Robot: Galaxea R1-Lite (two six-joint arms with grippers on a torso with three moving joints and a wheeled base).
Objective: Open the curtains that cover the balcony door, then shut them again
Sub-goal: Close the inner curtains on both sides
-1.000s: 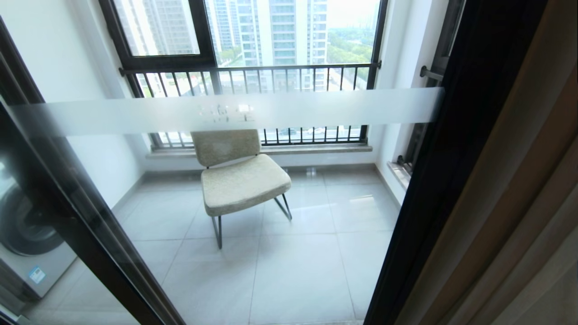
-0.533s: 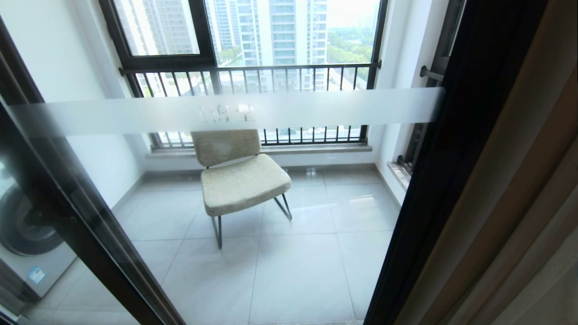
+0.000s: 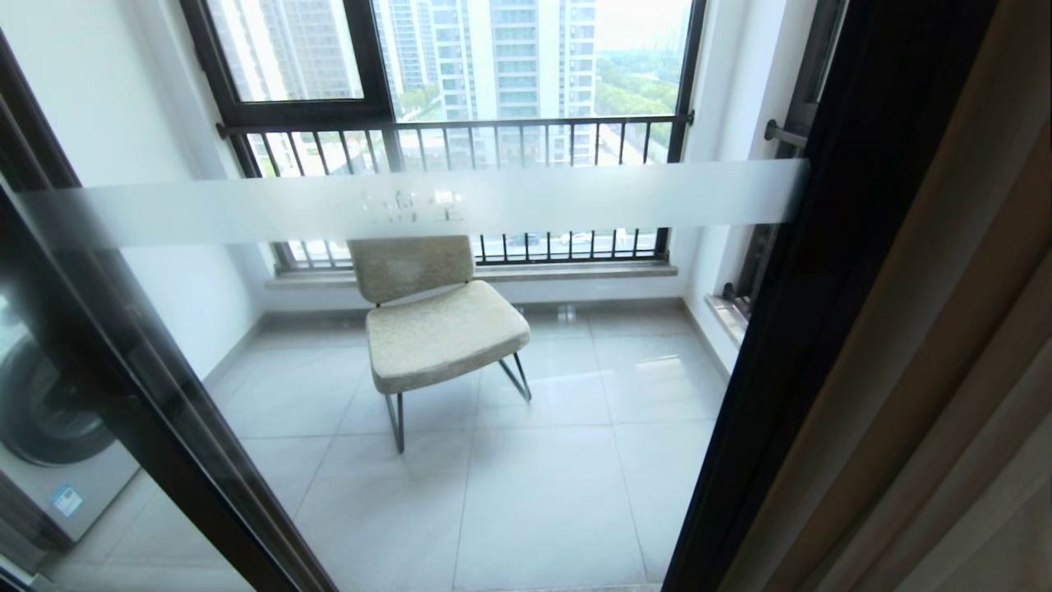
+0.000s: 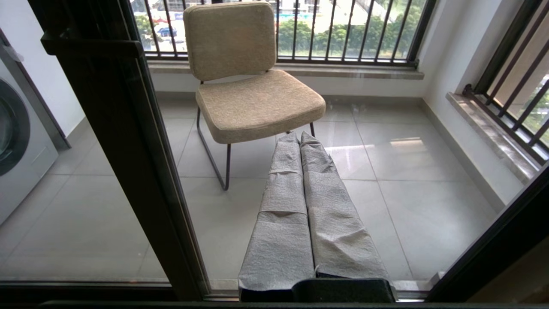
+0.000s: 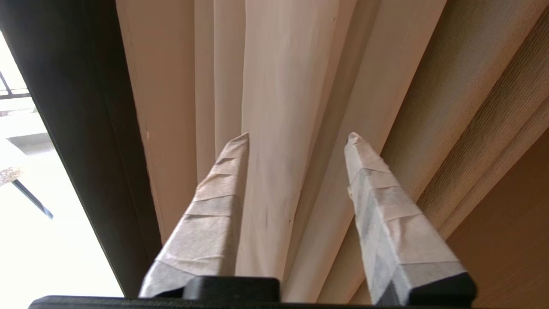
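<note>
Curtains [image 3: 945,395] bunched right; balcony door [image 3: 460,205] glass uncovered.
I see my right gripper [image 5: 296,137] spread apart, empty, facing the folds' left edge.

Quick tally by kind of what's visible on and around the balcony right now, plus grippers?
Chair: 1
Washing machine: 1
Balcony door: 1
Curtains, bunched at the door's right edge: 1 set
Left gripper, shut: 1
Right gripper, open at the curtain folds: 1
Total: 6
</note>
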